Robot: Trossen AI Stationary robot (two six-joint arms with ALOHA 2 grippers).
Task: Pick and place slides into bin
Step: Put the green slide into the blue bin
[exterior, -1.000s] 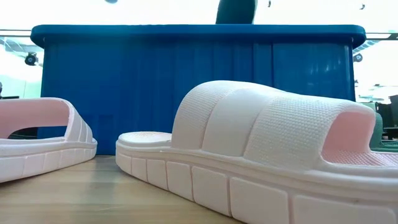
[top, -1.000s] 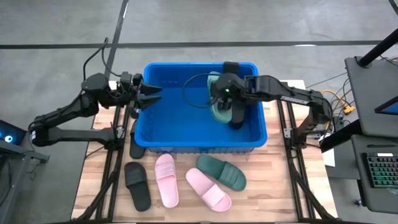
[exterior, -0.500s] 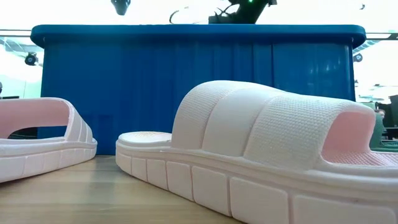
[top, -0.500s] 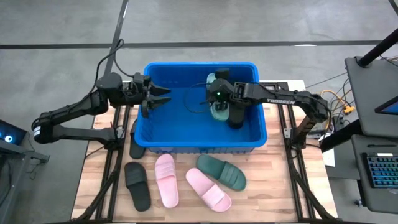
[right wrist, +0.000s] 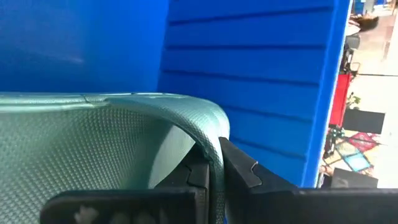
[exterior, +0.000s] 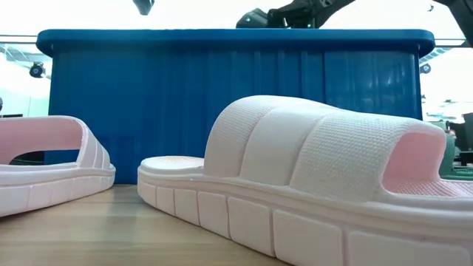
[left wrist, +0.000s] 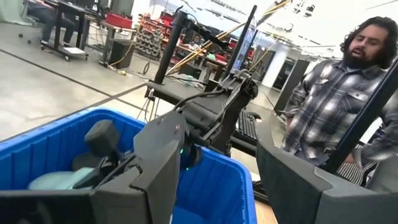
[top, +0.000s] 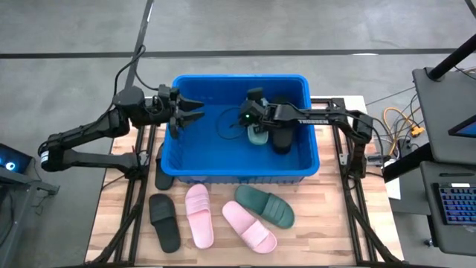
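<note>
Slides [top: 227,217] lie on my wooden bench [top: 320,238]; right hand [top: 256,128] clamps a pale-green slide [right wrist: 124,149] inside the bin [top: 238,175]; left hand [top: 187,115] spread; a person [left wrist: 339,106] stands beyond.

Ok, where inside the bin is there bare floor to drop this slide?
The bin floor is bare between the open left gripper and the right gripper, shut on a pale green slide, and along the front wall. The right half is crowded by that arm.

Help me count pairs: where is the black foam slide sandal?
High view: black foam slide sandal lies on the wooden table, front left, beside a light pink sandal.
</note>
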